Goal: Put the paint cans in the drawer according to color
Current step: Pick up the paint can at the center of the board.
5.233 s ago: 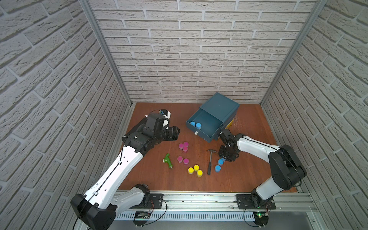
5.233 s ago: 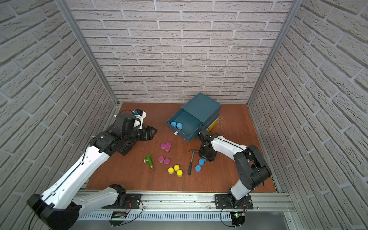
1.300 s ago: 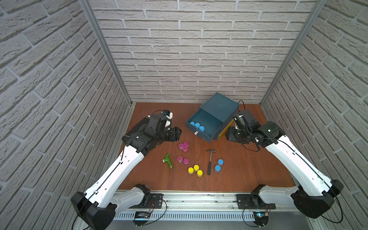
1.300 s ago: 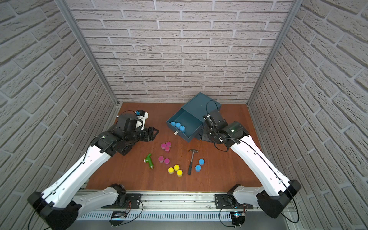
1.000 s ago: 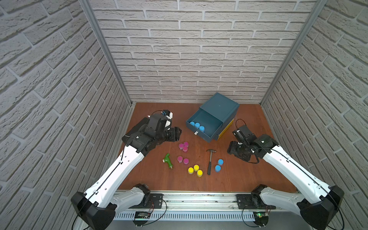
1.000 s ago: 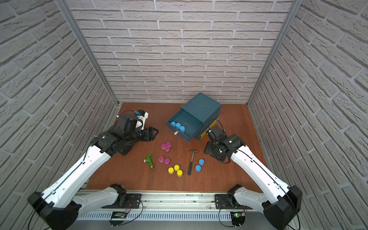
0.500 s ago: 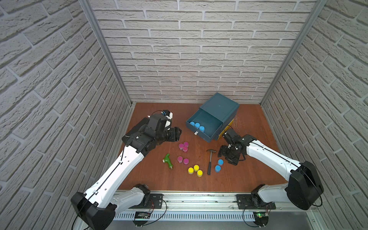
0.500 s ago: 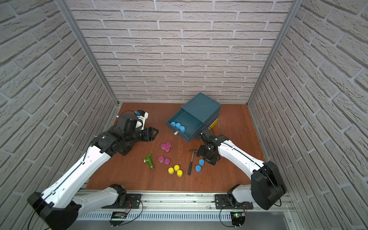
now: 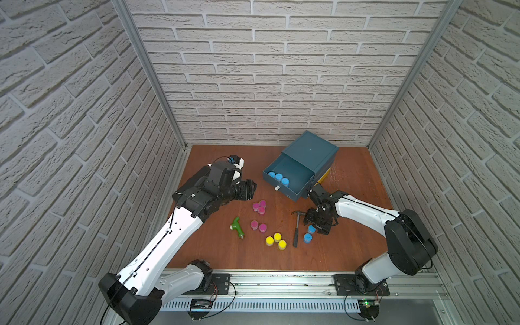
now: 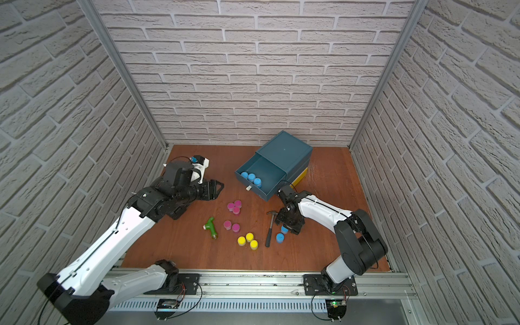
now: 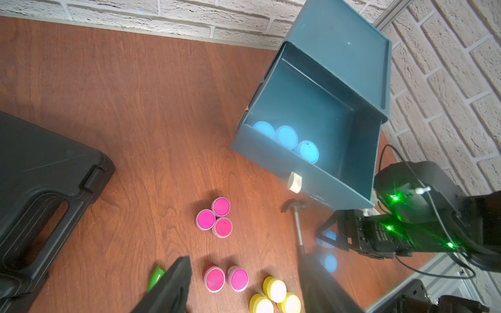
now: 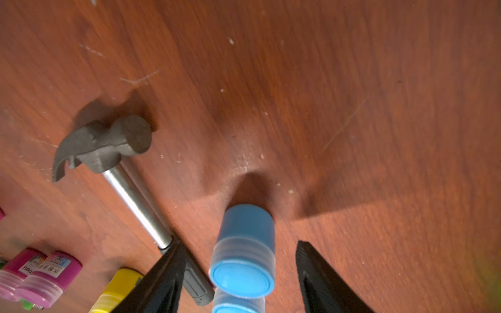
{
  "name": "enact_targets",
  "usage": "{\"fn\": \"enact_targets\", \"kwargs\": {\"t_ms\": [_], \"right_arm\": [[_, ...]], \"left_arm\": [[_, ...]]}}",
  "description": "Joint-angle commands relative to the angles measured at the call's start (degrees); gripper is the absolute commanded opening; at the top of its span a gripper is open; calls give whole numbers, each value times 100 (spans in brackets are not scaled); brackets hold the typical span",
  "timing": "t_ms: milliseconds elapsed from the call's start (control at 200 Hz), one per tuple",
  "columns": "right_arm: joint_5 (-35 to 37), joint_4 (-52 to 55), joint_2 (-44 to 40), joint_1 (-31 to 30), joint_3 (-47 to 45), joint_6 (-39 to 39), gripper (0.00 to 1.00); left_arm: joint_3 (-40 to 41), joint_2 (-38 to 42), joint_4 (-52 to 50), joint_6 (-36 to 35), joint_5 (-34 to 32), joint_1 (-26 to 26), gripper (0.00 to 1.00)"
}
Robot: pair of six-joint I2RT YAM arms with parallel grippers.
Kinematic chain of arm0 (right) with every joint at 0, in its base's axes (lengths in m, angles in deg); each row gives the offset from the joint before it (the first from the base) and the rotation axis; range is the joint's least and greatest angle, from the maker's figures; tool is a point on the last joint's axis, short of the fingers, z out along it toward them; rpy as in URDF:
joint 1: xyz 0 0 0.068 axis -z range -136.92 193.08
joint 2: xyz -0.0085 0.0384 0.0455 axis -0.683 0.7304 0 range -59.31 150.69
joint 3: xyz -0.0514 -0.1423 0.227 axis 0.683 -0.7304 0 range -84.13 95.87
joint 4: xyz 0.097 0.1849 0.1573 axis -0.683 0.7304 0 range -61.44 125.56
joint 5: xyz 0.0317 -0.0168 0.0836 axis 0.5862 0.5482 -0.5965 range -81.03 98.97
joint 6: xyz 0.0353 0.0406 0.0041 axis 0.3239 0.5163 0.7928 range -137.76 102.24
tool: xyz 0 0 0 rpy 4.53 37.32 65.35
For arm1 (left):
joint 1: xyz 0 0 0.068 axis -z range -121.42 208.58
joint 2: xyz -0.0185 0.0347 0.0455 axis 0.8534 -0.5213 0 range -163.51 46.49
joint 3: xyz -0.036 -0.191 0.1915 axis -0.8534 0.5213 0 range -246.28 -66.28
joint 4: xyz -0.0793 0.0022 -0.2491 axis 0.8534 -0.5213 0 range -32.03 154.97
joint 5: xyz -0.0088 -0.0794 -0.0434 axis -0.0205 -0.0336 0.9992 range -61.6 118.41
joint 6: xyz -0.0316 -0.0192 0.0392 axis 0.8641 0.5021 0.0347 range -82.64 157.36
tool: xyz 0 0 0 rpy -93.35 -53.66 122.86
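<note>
R claw (image 9: 313, 227) is down at the table (image 9: 351, 250), mid-right. Its fingers (image 12: 165, 276) are spread either side of a blue can (image 12: 245, 244) w/ a gap on both sides, so it's open, not gripping. Second blue can (image 9: 307, 238) stands just beside it toward the front edge, and the hammer (image 9: 297, 230) lies close by. Three more blue cans (image 9: 278, 177) sit in a row in the drawer (image 9: 297, 173), which is pulled out near the back edge. Pink cans (image 9: 259, 206), a trio & a pair, and three yellow cans (image 9: 276, 241) stand mid-table, w/ a green fitting (image 9: 237, 226) next to them. L claw (image 9: 251, 189) hangs above the table's left side, open, nothing in it.
</note>
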Motion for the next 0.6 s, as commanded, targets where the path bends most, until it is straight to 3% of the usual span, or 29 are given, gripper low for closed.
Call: {"fn": "enact_targets", "kwargs": {"t_ms": [0, 460, 595], "right_arm": [[58, -6, 59, -34, 4, -39, 66], [167, 286, 126, -34, 39, -59, 50], [243, 387, 87, -34, 65, -74, 40]], "left_arm": [[11, 71, 212, 41, -47, 29, 68], [38, 92, 215, 56, -65, 37, 68], [30, 78, 216, 56, -56, 45, 68]]}}
